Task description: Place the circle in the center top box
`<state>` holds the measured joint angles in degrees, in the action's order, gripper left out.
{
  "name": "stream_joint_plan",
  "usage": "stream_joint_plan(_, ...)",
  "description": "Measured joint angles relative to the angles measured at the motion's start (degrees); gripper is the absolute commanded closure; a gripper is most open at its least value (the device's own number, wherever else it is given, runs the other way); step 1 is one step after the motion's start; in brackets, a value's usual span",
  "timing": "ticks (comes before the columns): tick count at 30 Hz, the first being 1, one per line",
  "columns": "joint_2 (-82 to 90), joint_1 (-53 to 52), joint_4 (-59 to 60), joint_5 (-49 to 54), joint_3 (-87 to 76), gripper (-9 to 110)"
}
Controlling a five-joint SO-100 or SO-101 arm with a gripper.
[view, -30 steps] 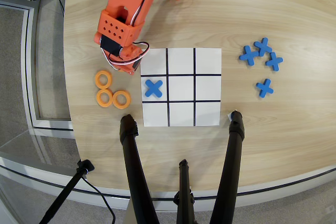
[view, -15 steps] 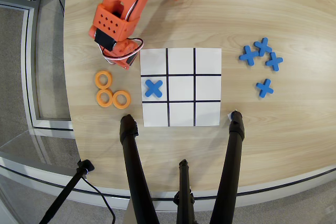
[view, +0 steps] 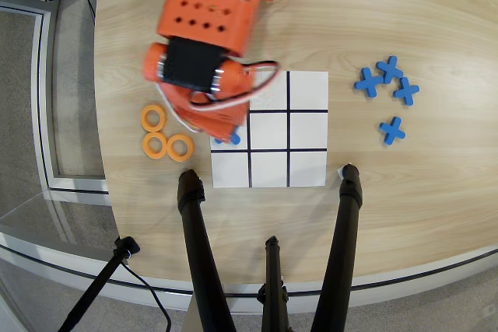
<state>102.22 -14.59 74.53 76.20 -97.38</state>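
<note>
Three orange rings (view: 156, 145) lie in a cluster on the wooden table left of the white 3x3 board (view: 307, 169). The orange arm reaches down from the top of the overhead view and covers the board's upper-left part. My gripper (view: 224, 131) sits over the left middle cell, and its jaws are hidden under the arm's body. A small bit of blue (view: 233, 139) shows at its tip. I cannot tell whether it holds a ring. The middle cell of the top row (view: 272, 97) is white and partly visible, with nothing seen in it.
Several blue crosses (view: 387, 83) lie on the table right of the board. Black tripod legs (view: 194, 239) (view: 346, 223) stand on the near table edge below the board. The table's curved edge runs along the left and bottom.
</note>
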Motion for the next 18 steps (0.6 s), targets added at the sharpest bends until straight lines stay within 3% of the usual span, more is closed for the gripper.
stream_joint_plan(9,-8.8,17.2,-3.3,-8.9,8.5,102)
stream_joint_plan(18,-30.1,21.9,-4.9,-11.2,25.2,102)
